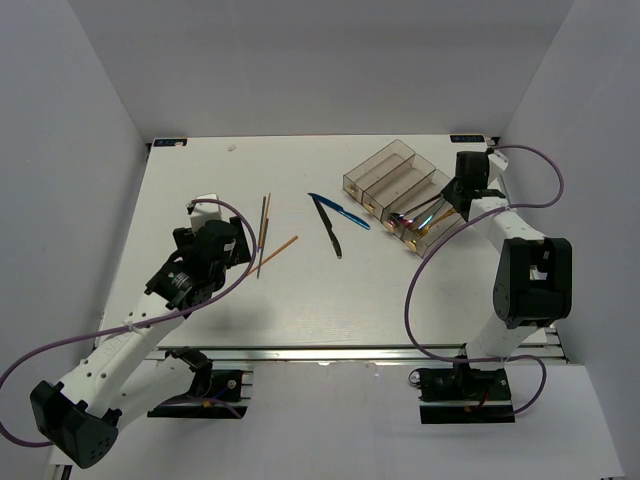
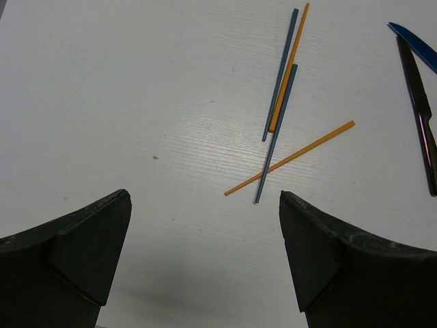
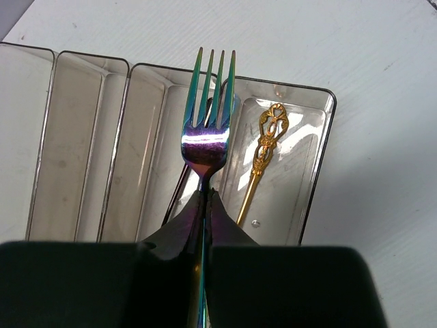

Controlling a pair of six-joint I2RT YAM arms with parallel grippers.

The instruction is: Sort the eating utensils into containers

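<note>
My right gripper (image 3: 207,195) is shut on the iridescent fork (image 3: 208,113) and holds it over the smoky clear bins (image 3: 75,147), above the wall between the two rightmost bins. A gold-toned utensil (image 3: 263,154) lies in the rightmost bin. In the top view the right gripper (image 1: 455,196) sits at the right side of the bins (image 1: 385,172). My left gripper (image 2: 205,205) is open and empty above bare table, just short of the orange and grey chopsticks (image 2: 281,89). The blue knife (image 1: 342,212) and black piece (image 1: 330,226) lie mid-table.
The chopsticks (image 1: 264,232) lie scattered left of centre beside my left gripper (image 1: 232,243). White walls enclose the table on three sides. A purple cable loops from each arm over the table's near part.
</note>
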